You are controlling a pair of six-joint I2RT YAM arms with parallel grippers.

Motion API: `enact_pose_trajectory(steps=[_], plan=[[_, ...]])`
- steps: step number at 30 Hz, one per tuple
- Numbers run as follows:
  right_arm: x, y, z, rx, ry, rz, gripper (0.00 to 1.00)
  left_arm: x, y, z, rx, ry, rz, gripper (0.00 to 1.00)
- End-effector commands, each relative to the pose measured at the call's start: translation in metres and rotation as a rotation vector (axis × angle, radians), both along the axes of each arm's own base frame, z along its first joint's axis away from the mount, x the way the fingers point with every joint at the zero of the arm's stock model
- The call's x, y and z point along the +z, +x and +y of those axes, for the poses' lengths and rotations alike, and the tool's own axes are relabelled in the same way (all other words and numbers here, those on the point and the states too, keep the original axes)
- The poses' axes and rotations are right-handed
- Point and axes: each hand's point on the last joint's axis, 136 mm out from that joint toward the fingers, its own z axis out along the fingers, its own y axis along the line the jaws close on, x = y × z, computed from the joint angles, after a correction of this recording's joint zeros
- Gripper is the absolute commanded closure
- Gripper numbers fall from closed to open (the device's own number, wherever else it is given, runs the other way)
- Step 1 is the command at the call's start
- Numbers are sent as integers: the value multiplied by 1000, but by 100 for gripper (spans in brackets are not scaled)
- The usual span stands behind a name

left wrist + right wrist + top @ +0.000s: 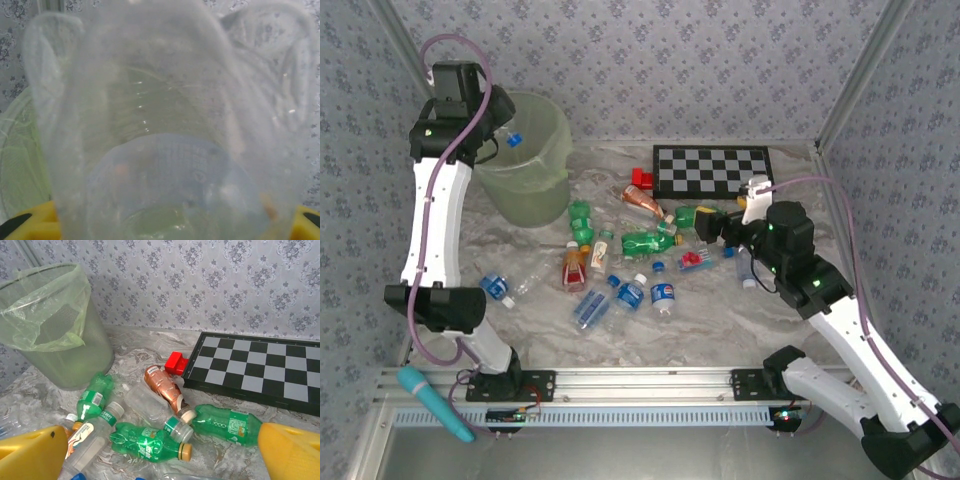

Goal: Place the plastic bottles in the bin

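The clear bottle (pixel 506 135) with the blue cap (pixel 515 140) is hanging right over the bin (pixel 538 190), toward the left side of its mouth. The left jaws are clamping it. In the wrist view its see-through body is sitting between the two yellow fingertips (pixel 35 215). So this is the drop step, I'd say: one bottle at the point of release. All the next move is calling for is those jaws opening while the bottle is over the mouth and not the rim. The risk, as I'm judging it, is a light bottle clipping the edge or the loose liner (pixel 45 315) and bouncing out.

The left arm (pixel 438 200) is standing tall at the far left, forearm rising steeply, wrist leaning in over the bin.

Out on the counter (pixel 720 320) the rest are lying about, a green one right beside the bin: green ones (pixel 645 241), orange-red ones (pixel 575 268), blue-labelled ones (pixel 663 296). That's about a dozen, so plenty is looking left to do.

The right arm (pixel 825 295) is stretching high over the counter toward the pile, near the checkerboard (pixel 710 170). The right jaws are spread wide and holding nothing, and a green bottle (pixel 225 424) is lying down ahead of them. That one is looking like the likely next pick.
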Motion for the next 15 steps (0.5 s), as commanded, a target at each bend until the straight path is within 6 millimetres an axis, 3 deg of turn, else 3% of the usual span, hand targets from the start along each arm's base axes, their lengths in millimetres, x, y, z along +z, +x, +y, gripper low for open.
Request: enact_pose_trajectory(steps=[1, 9, 15], plan=[[0, 1, -4, -20, -25, -12, 0, 5, 6, 2, -1, -12, -14, 50], [-3, 8, 1, -16, -28, -5, 1, -20, 25, 22, 40, -35, 38, 49], [-3, 13, 2, -21, -39, -12, 0, -25, 31, 24, 36, -51, 47, 45]])
